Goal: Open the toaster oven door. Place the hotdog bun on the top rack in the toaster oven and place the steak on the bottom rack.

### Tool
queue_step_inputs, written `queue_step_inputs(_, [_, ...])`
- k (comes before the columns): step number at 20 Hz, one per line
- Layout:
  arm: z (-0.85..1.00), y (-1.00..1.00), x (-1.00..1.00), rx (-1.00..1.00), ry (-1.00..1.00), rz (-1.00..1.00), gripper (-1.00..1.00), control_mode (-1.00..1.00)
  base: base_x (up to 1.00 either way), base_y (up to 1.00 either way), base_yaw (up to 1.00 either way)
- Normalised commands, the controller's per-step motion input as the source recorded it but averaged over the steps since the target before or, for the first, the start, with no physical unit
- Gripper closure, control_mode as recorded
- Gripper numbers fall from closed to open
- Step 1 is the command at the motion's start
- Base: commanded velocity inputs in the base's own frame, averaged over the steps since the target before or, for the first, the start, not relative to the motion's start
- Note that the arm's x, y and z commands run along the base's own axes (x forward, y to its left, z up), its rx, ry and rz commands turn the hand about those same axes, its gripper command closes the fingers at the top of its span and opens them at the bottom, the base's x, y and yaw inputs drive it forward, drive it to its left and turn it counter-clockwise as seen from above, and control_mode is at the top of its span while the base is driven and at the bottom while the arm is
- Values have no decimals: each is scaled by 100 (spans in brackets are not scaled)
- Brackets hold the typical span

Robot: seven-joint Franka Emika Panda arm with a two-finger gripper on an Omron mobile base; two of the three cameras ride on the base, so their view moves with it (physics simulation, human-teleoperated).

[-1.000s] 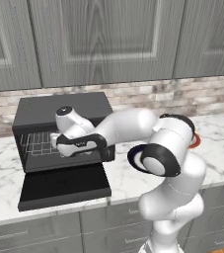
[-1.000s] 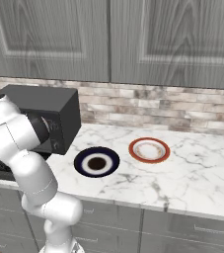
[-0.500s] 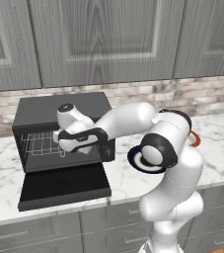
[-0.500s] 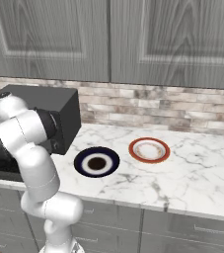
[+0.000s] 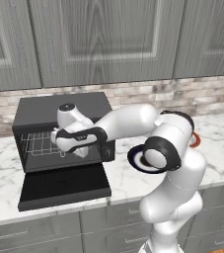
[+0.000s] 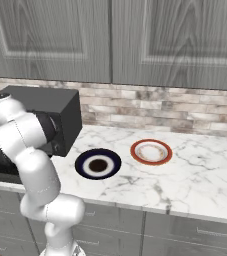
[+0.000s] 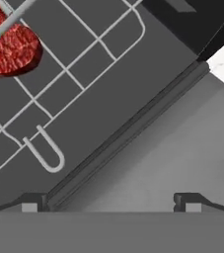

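Note:
The black toaster oven [image 5: 59, 111] stands at the left of the counter, and its door [image 5: 64, 185] lies folded down flat. My gripper [image 5: 61, 148] is at the oven's mouth, open with nothing between its fingers. In the hand view the gripper [image 7: 111, 202] hovers over the door hinge. The red steak [image 7: 7, 44] lies on the bottom rack [image 7: 84, 54], behind the rack's front wire loop [image 7: 47, 153]. A silver bar of the top rack [image 7: 12, 17] crosses above the steak. The hotdog bun is hidden.
A dark blue plate [image 6: 97, 163] and a red-rimmed plate [image 6: 151, 151] sit on the marble counter [image 6: 195, 175] to the right of the oven. Grey cabinets hang above, with a brick backsplash [image 6: 160, 107] behind.
The hand has stayed at the oven's mouth while the forearm and elbow shifted a little. The jaws have stayed open.

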Motion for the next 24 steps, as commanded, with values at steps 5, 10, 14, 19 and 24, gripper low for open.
queue_step_inputs(5, [0, 8, -56, 6, 5, 0, -100, -100, 0, 0, 0])
queue_step_inputs(10, [15, -10, -64, 2, 2, 1, -100, -100, 0, 0, 0])
queue_step_inputs(14, [32, -21, -72, 0, -6, 14, -100, -100, 0, 0, 0])
queue_step_inputs(19, [36, -21, -73, 0, -3, 10, -100, -100, 0, 0, 0])
queue_step_inputs(24, [44, -24, -61, 0, -1, 2, -100, -100, 0, 0, 0])
